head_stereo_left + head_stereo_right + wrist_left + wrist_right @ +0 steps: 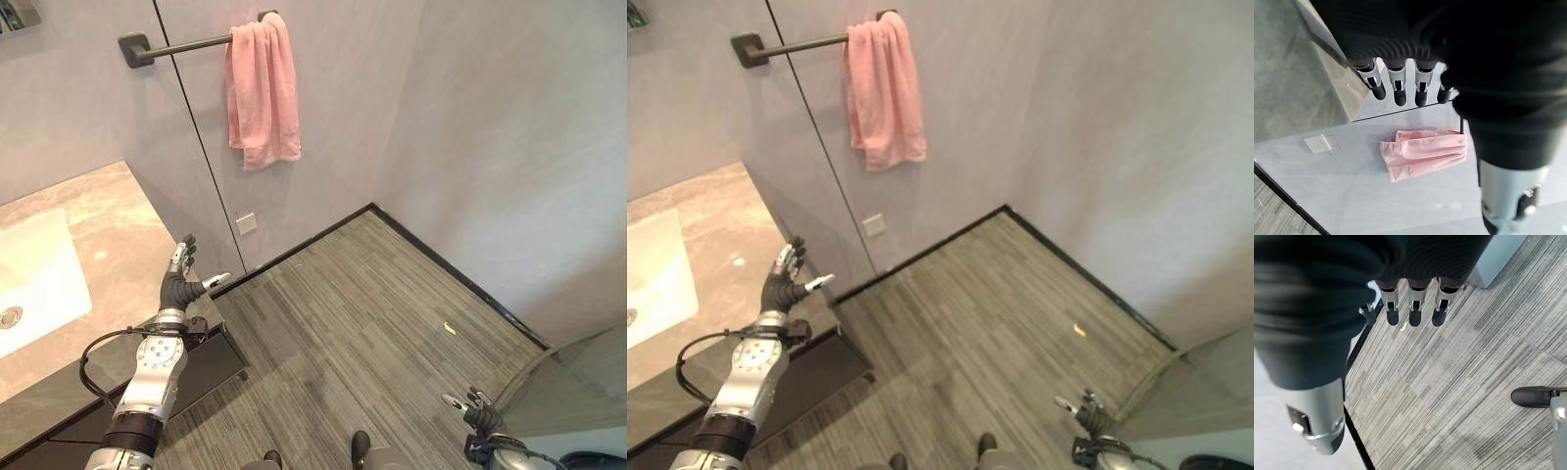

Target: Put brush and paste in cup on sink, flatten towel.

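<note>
The room is a bathroom corner with pale grey walls and a floor (392, 323) of grey striped planks edged by a dark skirting line. On the robot's left stands a marble-look counter (108, 235) with a white sink basin (34, 284) set into it, a drain showing at the basin's bottom. High on the wall a dark towel bar (186, 45) carries a pink towel (263, 93), which hangs bunched and folded at the bar's far end rather than spread flat. A small white wall plate (246, 223) sits low on the same wall, just above the skirting. A tiny yellow scrap (449, 329) lies on the floor, well apart from everything else.

The left hand (179, 277) is raised over the counter's front corner, its fingers straight and spread, the thumb out to the side, holding nothing. The right hand (474, 409) hangs low over the floor at the robot's right, its fingers relaxed and apart, also empty.

The left wrist view looks past the left hand's straight fingers (1396, 93) to the towel on the wall and the wall plate (the basin cannot be seen from there). The right wrist view shows the right hand's fingers (1414, 313) extended above bare planks and the dark skirting.
</note>
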Controlling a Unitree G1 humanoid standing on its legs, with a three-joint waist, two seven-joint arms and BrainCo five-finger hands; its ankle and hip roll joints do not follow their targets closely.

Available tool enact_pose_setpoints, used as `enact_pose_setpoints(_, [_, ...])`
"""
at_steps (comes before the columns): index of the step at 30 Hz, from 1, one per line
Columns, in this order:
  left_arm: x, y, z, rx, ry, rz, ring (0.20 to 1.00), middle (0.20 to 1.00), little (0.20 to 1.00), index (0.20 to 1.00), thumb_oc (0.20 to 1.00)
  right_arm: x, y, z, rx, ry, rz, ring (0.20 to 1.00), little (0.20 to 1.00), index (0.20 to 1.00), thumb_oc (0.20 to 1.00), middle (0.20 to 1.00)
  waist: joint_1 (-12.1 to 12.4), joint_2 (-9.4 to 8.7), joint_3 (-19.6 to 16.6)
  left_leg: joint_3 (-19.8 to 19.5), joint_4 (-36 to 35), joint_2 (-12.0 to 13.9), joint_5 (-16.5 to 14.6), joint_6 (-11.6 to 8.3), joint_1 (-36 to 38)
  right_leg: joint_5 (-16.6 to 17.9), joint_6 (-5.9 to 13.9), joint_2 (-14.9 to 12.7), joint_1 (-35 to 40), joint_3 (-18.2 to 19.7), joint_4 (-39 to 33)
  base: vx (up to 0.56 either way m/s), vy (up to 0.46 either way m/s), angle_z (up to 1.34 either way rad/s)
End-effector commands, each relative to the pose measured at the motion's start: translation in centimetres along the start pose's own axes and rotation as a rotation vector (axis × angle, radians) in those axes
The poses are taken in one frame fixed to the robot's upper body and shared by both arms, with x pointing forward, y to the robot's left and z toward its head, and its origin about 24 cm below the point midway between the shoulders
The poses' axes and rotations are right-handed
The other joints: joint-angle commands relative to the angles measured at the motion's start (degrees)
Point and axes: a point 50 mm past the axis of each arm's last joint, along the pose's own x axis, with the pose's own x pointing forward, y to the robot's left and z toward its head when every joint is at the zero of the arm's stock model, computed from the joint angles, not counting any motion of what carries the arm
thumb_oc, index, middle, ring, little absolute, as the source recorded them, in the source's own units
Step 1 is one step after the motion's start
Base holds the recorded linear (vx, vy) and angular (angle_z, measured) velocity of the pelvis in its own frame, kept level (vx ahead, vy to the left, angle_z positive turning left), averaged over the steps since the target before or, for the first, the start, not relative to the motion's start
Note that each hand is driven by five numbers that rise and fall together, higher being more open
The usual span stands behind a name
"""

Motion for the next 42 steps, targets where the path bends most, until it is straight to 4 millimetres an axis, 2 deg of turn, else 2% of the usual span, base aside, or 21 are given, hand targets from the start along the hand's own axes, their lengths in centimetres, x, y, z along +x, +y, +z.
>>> enact_pose_setpoints(1, [-3.0, 0.0, -4.7, 0.015, 0.246, -0.025, 1.000, 1.000, 1.000, 1.000, 1.000, 0.0, 0.0, 0.8, -0.008, -0.050, 0.011, 1.000, 1.000, 1.000, 1.000, 1.000, -1.13, -0.72, -0.45, 1.40, 14.28, -0.31, -5.43, 2.39, -6.92, -3.15, 2.01, -3.21, -3.39, -3.10, 11.19, -0.03, 0.011, -0.04])
enact_pose_setpoints(8, [-1.8, -1.2, -2.2, 0.001, 0.127, -0.089, 1.000, 1.000, 1.000, 1.000, 1.000, 0.0, 0.1, 2.0, -0.002, -0.108, 0.006, 1.000, 1.000, 1.000, 1.000, 1.000, -1.99, -0.37, -0.30, 2.45, 14.62, -0.30, -6.25, 2.86, -7.06, -2.69, 2.27, -3.28, -4.36, -1.91, 11.27, 0.00, 0.019, -0.04])
enact_pose_setpoints(13, [-0.5, -5.8, 2.2, -0.034, -0.071, -0.300, 1.000, 1.000, 1.000, 1.000, 1.000, -0.1, 0.3, 2.8, -0.004, -0.154, 0.019, 1.000, 1.000, 1.000, 1.000, 1.000, -3.24, 0.21, -1.63, 4.27, 9.78, -0.74, -4.71, 3.23, -5.59, -0.40, 3.03, -3.02, -4.54, -0.33, 7.05, 0.00, 0.030, -0.07])
enact_pose_setpoints(14, [-0.5, -5.9, 2.2, -0.034, -0.071, -0.300, 1.000, 1.000, 1.000, 1.000, 1.000, -0.1, 0.3, 2.8, -0.004, -0.154, 0.019, 1.000, 1.000, 1.000, 1.000, 1.000, -3.15, 0.23, -1.62, 4.33, 9.68, -0.74, -4.68, 3.23, -5.53, -0.36, 3.03, -3.00, -4.53, -0.28, 6.99, -0.02, 0.033, -0.32])
enact_pose_setpoints(17, [-0.6, -8.2, 3.0, -0.031, -0.110, -0.398, 1.000, 1.000, 1.000, 1.000, 1.000, -0.3, 0.2, 4.1, -0.013, -0.222, 0.010, 1.000, 1.000, 1.000, 1.000, 1.000, -4.69, 0.41, -1.65, 6.87, 7.42, -1.30, -3.96, 3.57, -4.76, 2.57, 3.70, -2.80, -4.74, 1.86, 2.44, -0.01, 0.039, -0.48])
enact_pose_setpoints(19, [-0.6, -8.2, 3.0, -0.031, -0.110, -0.399, 1.000, 1.000, 1.000, 1.000, 1.000, -0.3, 0.2, 4.1, -0.013, -0.222, 0.009, 1.000, 1.000, 1.000, 1.000, 1.000, -4.44, 0.44, -1.59, 7.09, 7.30, -1.27, -3.96, 3.58, -4.59, 2.67, 3.72, -2.72, -4.69, 2.06, 2.32, -0.02, 0.023, -0.48])
enact_pose_setpoints(20, [-0.8, -9.0, 2.6, -0.025, -0.097, -0.430, 1.000, 1.000, 1.000, 1.000, 1.000, -0.2, 0.4, 4.2, -0.017, -0.228, 0.005, 1.000, 1.000, 1.000, 1.000, 1.000, -4.66, 0.59, -1.20, 8.62, 6.50, -1.31, -3.67, 3.62, -4.34, 3.83, 4.21, -2.75, -5.15, 2.77, 1.45, -0.10, 0.016, -0.53])
enact_pose_setpoints(21, [-1.1, -9.6, 2.2, -0.008, -0.081, -0.459, 1.000, 1.000, 1.000, 1.000, 1.000, 0.0, 1.0, 4.9, -0.026, -0.248, 0.014, 1.000, 1.000, 1.000, 1.000, 1.000, -4.06, 0.88, -0.22, 10.85, 6.49, -0.51, -3.69, 3.50, -4.24, 4.70, 4.80, -4.14, -6.56, 0.03, 2.53, -0.10, 0.014, -0.44])
enact_pose_setpoints(22, [-1.1, -9.5, 2.2, -0.008, -0.081, -0.459, 1.000, 1.000, 1.000, 1.000, 1.000, 0.0, 1.0, 4.9, -0.025, -0.248, 0.014, 1.000, 1.000, 1.000, 1.000, 1.000, -3.97, 0.83, -0.34, 10.95, 6.38, -0.54, -3.49, 3.50, -4.39, 4.91, 4.76, -4.13, -6.74, 0.12, 2.38, -0.12, -0.023, -0.70])
enact_pose_setpoints(25, [-1.3, -8.9, 0.9, 0.039, -0.027, -0.438, 1.000, 1.000, 1.000, 1.000, 1.000, 0.0, 2.1, 5.4, -0.053, -0.270, 0.050, 1.000, 1.000, 1.000, 1.000, 1.000, -2.24, 0.79, 0.60, 15.16, 7.15, 1.76, -3.74, 2.90, -4.34, 5.33, 4.21, -10.34, -6.10, -12.80, 3.63, -0.07, -0.090, -1.09])
enact_pose_setpoints(26, [-1.8, -7.6, -1.0, 0.073, 0.049, -0.389, 1.000, 1.000, 1.000, 1.000, 1.000, -0.1, 2.5, 5.5, -0.101, -0.275, 0.082, 1.000, 1.000, 1.000, 1.000, 1.000, -2.33, 0.18, 0.35, 15.97, 7.98, 2.70, -4.79, 2.01, -3.65, 4.13, 4.70, -9.55, -5.44, -12.25, 3.20, 0.05, -0.117, -0.79])
enact_pose_setpoints(27, [-1.8, -7.6, -1.0, 0.073, 0.050, -0.388, 1.000, 1.000, 1.000, 1.000, 1.000, -0.1, 2.5, 5.5, -0.102, -0.274, 0.082, 1.000, 1.000, 1.000, 1.000, 1.000, -2.28, 0.20, 0.35, 16.06, 8.07, 2.76, -4.90, 1.98, -3.60, 4.06, 4.70, -9.51, -5.46, -12.15, 3.28, 0.10, -0.197, -0.89])
enact_pose_setpoints(28, [-2.4, -6.5, -2.8, 0.079, 0.131, -0.336, 1.000, 1.000, 1.000, 1.000, 1.000, -0.2, 2.3, 5.1, -0.131, -0.258, 0.082, 1.000, 1.000, 1.000, 1.000, 1.000, -2.22, -0.24, -0.08, 16.45, 9.06, 3.83, -4.73, 1.48, -3.56, 2.83, 4.14, -8.30, -5.28, -11.82, 3.62, 0.00, -0.217, -0.69])
enact_pose_setpoints(29, [-2.7, -6.0, -3.6, 0.084, 0.169, -0.312, 1.000, 1.000, 1.000, 1.000, 1.000, -0.1, 2.0, 4.8, -0.136, -0.244, 0.069, 1.000, 1.000, 1.000, 1.000, 1.000, -2.42, -0.62, -0.35, 17.01, 8.65, 4.33, -3.18, 1.51, -3.71, 3.20, 3.10, -7.69, -5.47, -12.12, 3.29, 0.03, -0.279, -0.70])
enact_pose_setpoints(31, [-3.1, -5.6, -4.3, 0.096, 0.202, -0.297, 1.000, 1.000, 1.000, 1.000, 1.000, -0.2, 1.8, 4.5, -0.131, -0.233, 0.059, 1.000, 1.000, 1.000, 1.000, 1.000, -2.65, -0.69, -0.54, 16.94, 8.03, 4.83, -2.70, 1.12, -3.16, 2.80, 2.89, -6.94, -5.13, -11.95, 3.18, 0.05, -0.190, -0.36])
enact_pose_setpoints(33, [-4.2, -4.0, -6.7, 0.123, 0.312, -0.217, 1.000, 1.000, 1.000, 1.000, 1.000, -0.4, 1.3, 3.6, -0.120, -0.210, 0.043, 1.000, 1.000, 1.000, 1.000, 1.000, -3.32, -0.79, -1.21, 16.92, 5.94, 6.67, -0.95, -0.11, -1.57, 1.60, 2.32, -4.96, -4.92, -12.01, 3.44, 0.11, -0.256, -0.16])
enact_pose_setpoints(35, [-4.5, -3.5, -7.3, 0.129, 0.341, -0.192, 1.000, 1.000, 1.000, 1.000, 1.000, -0.5, 1.2, 3.5, -0.121, -0.203, 0.039, 1.000, 1.000, 1.000, 1.000, 1.000, -3.50, -0.77, -1.38, 16.86, 5.18, 7.31, -0.30, -0.49, -1.25, 1.10, 2.10, -4.26, -4.96, -11.76, 3.47, 0.11, -0.158, -0.05])
enact_pose_setpoints(37, [-5.7, -1.9, -9.7, 0.183, 0.470, -0.120, 1.000, 1.000, 1.000, 1.000, 1.000, -0.7, 1.0, 3.1, -0.122, -0.195, 0.034, 1.000, 1.000, 1.000, 1.000, 1.000, -4.27, -0.48, -1.48, 15.94, 4.33, 9.41, 0.46, -2.00, -0.13, -1.28, 1.68, -1.80, -4.50, -10.30, 3.91, 0.18, -0.242, -0.06])
enact_pose_setpoints(40, [-6.4, -0.3, -11.0, 0.222, 0.545, -0.049, 1.000, 1.000, 1.000, 1.000, 1.000, -0.8, 0.6, 3.4, -0.126, -0.207, 0.035, 1.000, 1.000, 1.000, 1.000, 1.000, -4.11, -0.93, -0.59, 13.95, 9.59, 11.25, 4.16, -2.27, -2.80, -0.79, -0.72, 0.91, -4.40, -8.95, 2.16, 0.05, -0.208, -0.15])
enact_pose_setpoints(41, [-6.4, -0.3, -11.0, 0.222, 0.545, -0.049, 1.000, 1.000, 1.000, 1.000, 1.000, -0.8, 0.6, 3.4, -0.126, -0.207, 0.035, 1.000, 1.000, 1.000, 1.000, 1.000, -4.13, -0.90, -0.62, 13.91, 9.66, 11.30, 4.14, -2.29, -2.89, -0.77, -0.74, 0.94, -4.42, -8.98, 2.12, 0.00, -0.146, -0.34])
enact_pose_setpoints(42, [-6.8, 0.1, -11.5, 0.231, 0.577, -0.029, 1.000, 1.000, 1.000, 1.000, 1.000, -0.8, 0.4, 3.5, -0.128, -0.212, 0.034, 1.000, 1.000, 1.000, 1.000, 1.000, -3.86, -1.03, 0.10, 11.60, 13.15, 11.53, 5.15, -2.37, -4.42, -1.14, -1.49, 1.80, -4.07, -8.14, 1.91, 0.07, -0.101, -0.38])
